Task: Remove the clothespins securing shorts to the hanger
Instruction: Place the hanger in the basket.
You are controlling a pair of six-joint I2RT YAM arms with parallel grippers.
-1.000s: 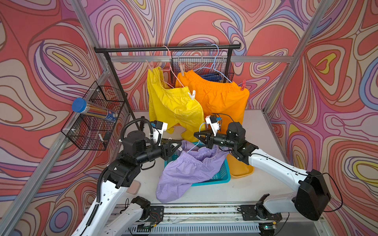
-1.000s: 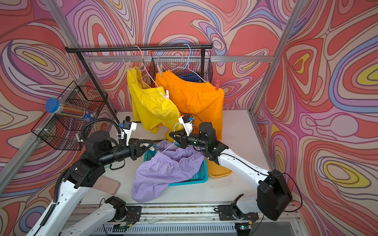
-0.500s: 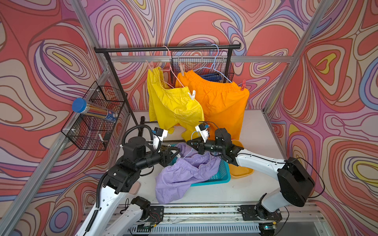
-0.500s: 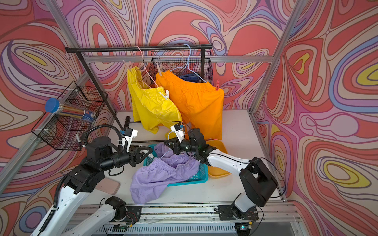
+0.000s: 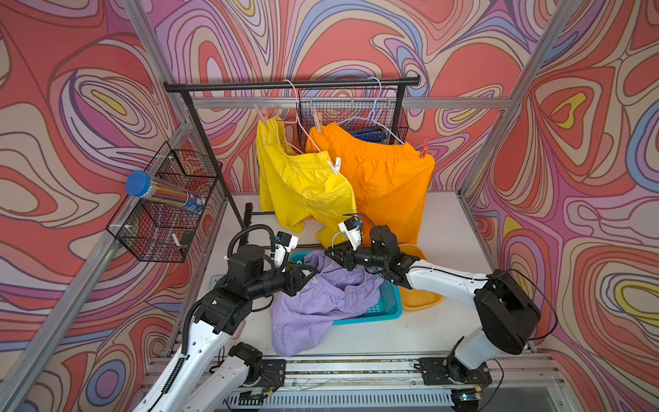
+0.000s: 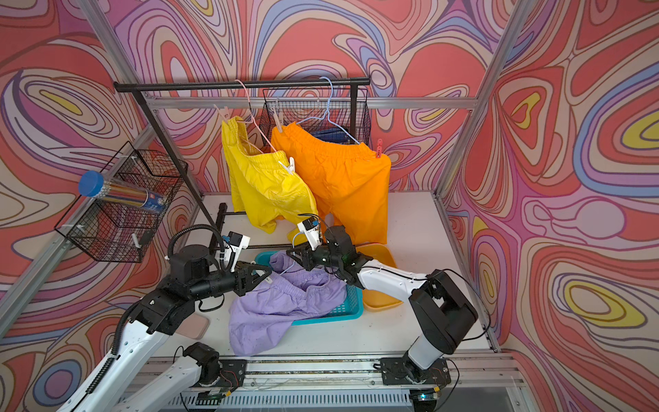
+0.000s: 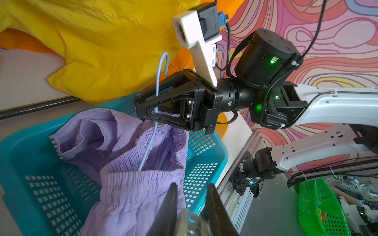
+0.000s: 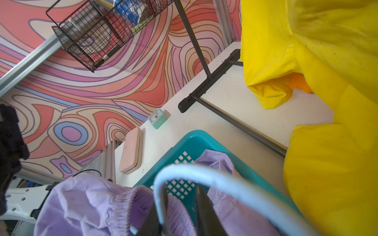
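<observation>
Left hand (image 5: 312,274) on clothespin (image 7: 187,219) at lilac shorts' (image 5: 303,314) waistband; bare table (image 5: 449,228) behind.

A teal slotted basket (image 5: 388,298) sits mid-table (image 5: 445,232), with an orange-yellow tub (image 5: 422,299) just beside it toward the right edge. A black rack (image 5: 285,86) stands along the back edge. A wire basket (image 5: 153,232) on the left wall holds a blue-capped tube (image 5: 164,191). A 2nd wire basket (image 5: 399,121) hangs behind the rack. Near the left edge lie a pink case (image 8: 132,153) and what looks like a mint clock (image 8: 158,118).
</observation>
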